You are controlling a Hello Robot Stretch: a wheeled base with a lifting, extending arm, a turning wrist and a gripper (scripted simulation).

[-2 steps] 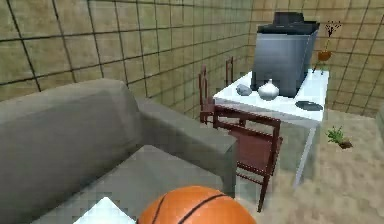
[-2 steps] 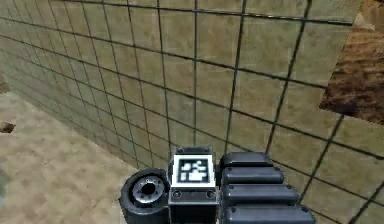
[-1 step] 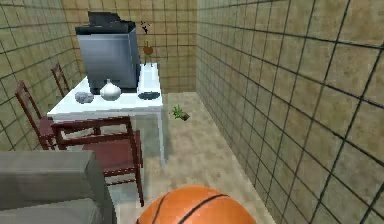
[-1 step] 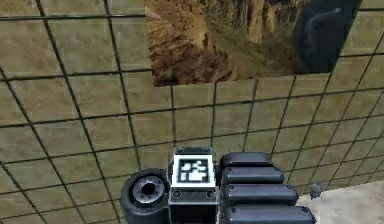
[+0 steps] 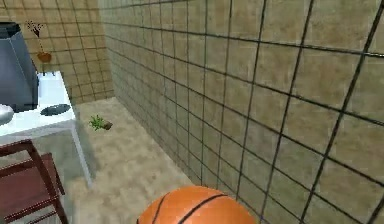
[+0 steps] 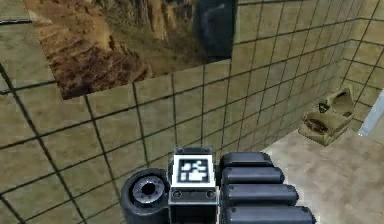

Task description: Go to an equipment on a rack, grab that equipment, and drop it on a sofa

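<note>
An orange basketball (image 5: 195, 207) with black seams rises from the forward view's bottom edge, close in front of me. In the arm side view the dark arm (image 6: 250, 190) is drawn in at the bottom edge, with a white marker square (image 6: 195, 168) at its end. Left of the marker sits the gripper's (image 6: 143, 197) round dark body, hard against the tiled wall. Its far end cannot be made out, so I cannot tell whether it holds anything.
A tiled wall (image 5: 270, 90) runs close along the forward view's right. A white table (image 5: 50, 120) at the left carries a dark grey box (image 5: 15, 65), beside a red-brown chair (image 5: 25, 185). A small green plant (image 5: 98, 123) lies on the floor. A rocky landscape picture (image 6: 120, 40) hangs on the wall, and a tan open box (image 6: 328, 115) stands at the right.
</note>
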